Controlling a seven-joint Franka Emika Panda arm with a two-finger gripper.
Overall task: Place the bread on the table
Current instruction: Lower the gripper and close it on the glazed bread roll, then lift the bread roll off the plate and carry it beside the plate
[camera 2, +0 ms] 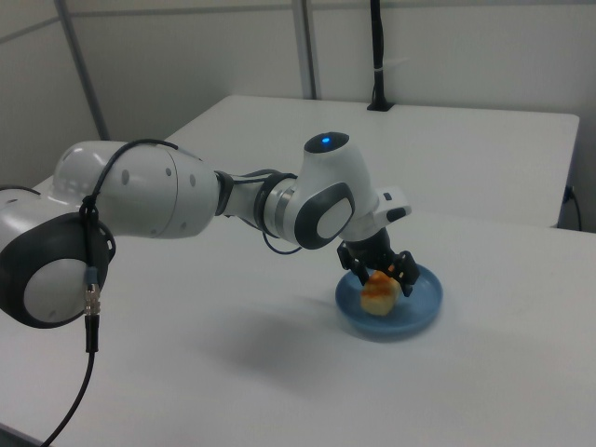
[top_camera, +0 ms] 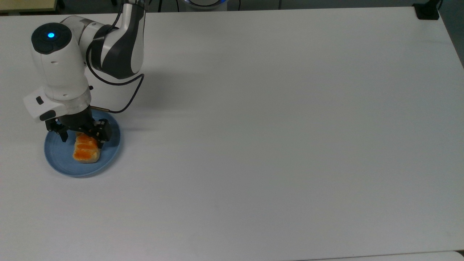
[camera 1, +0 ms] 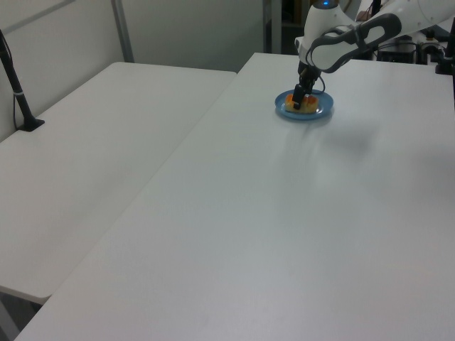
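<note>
The bread [top_camera: 86, 151], a pale loaf with orange braided top, lies on a round blue plate [top_camera: 58, 159] near the top view's left edge of the white table [top_camera: 272, 127]. My gripper [top_camera: 82, 140] is low over the plate and open, one finger on each side of the bread's far end. The arm's hand hides that end in the top view. The right view shows the gripper [camera 2: 382, 277] straddling the bread [camera 2: 379, 294] on the plate [camera 2: 414, 317]. In the left view the gripper [camera 1: 304, 101] stands over the bread [camera 1: 307, 108] and plate [camera 1: 318, 114].
The arm's black cable [top_camera: 125, 101] loops just behind the plate. A black mount [top_camera: 427, 11] sits at the table's far corner on the top view's right. A second white table [camera 1: 92, 142] with a black pole [camera 1: 18, 92] adjoins on the left view's left.
</note>
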